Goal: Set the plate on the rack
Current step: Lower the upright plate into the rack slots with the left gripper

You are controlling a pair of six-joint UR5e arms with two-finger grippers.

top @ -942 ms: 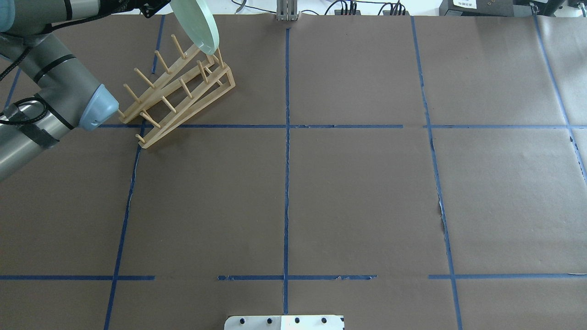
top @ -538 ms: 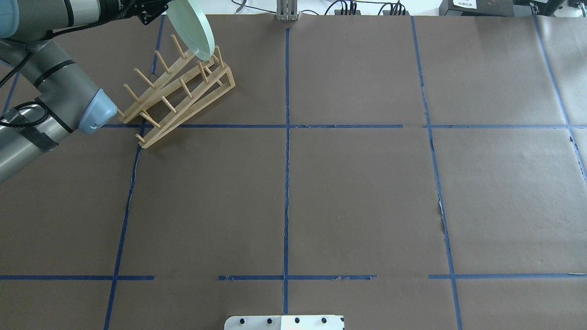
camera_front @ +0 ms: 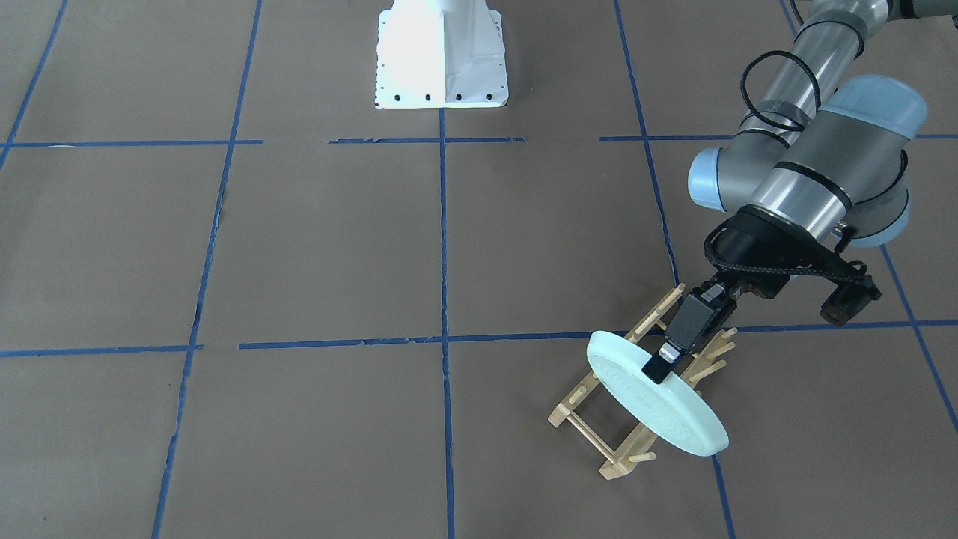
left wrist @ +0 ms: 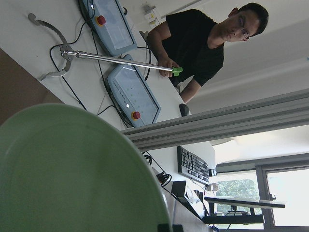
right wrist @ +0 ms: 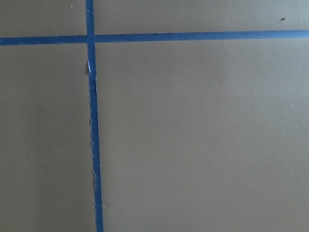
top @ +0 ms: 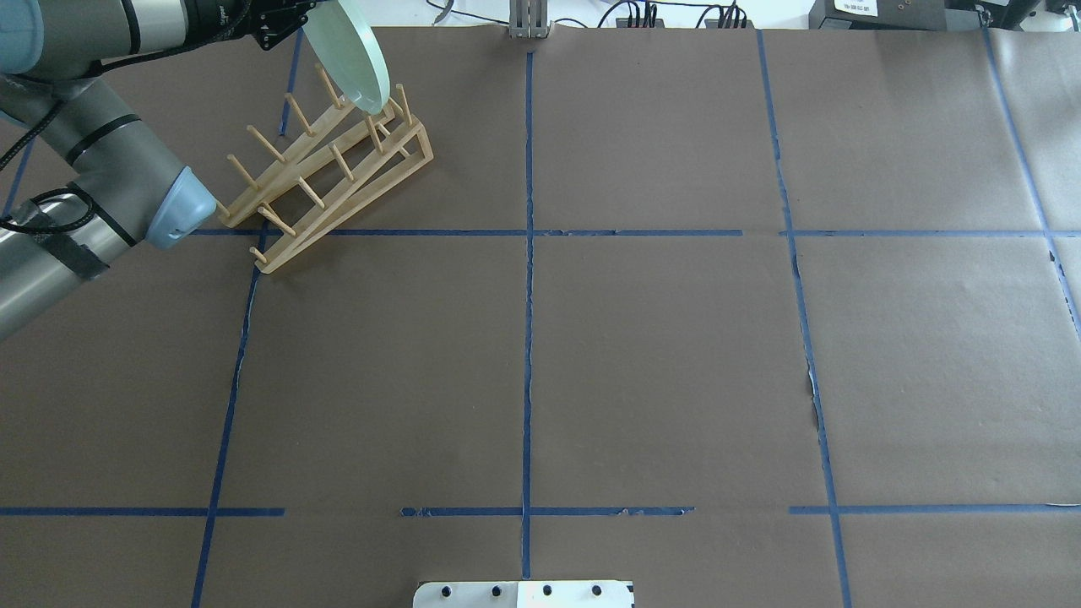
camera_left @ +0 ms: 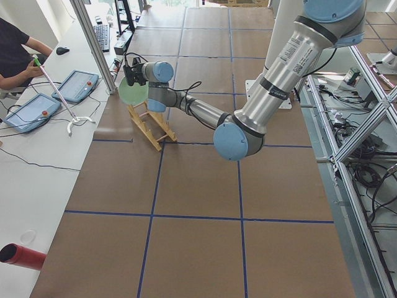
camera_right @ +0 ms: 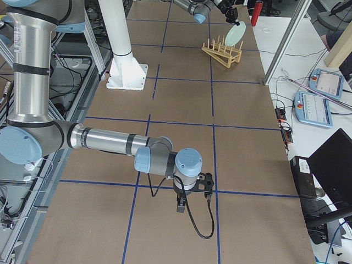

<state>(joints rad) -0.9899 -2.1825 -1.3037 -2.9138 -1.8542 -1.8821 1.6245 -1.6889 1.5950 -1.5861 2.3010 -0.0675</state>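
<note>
My left gripper (camera_front: 661,364) is shut on the rim of the pale mint-green plate (camera_front: 658,404). It holds the plate tilted on edge over the far end of the light wooden rack (camera_front: 575,397). In the overhead view the plate (top: 350,59) has its lower edge among the rack's (top: 338,181) end pegs. I cannot tell whether it touches them. The plate fills the lower left of the left wrist view (left wrist: 72,174). My right gripper (camera_right: 181,204) hangs low over bare table, far from the rack. It shows only in the exterior right view, so I cannot tell if it is open or shut.
The white robot base (camera_front: 441,60) stands at the table's near middle. Beyond the table's far edge, close behind the rack, is a side bench with tablets (camera_left: 77,84) and a seated operator (left wrist: 193,38). Blue tape lines cross the brown table.
The left gripper has carried the plate a little left and lower, toward the rack's end pegs. The rack has not moved.
</note>
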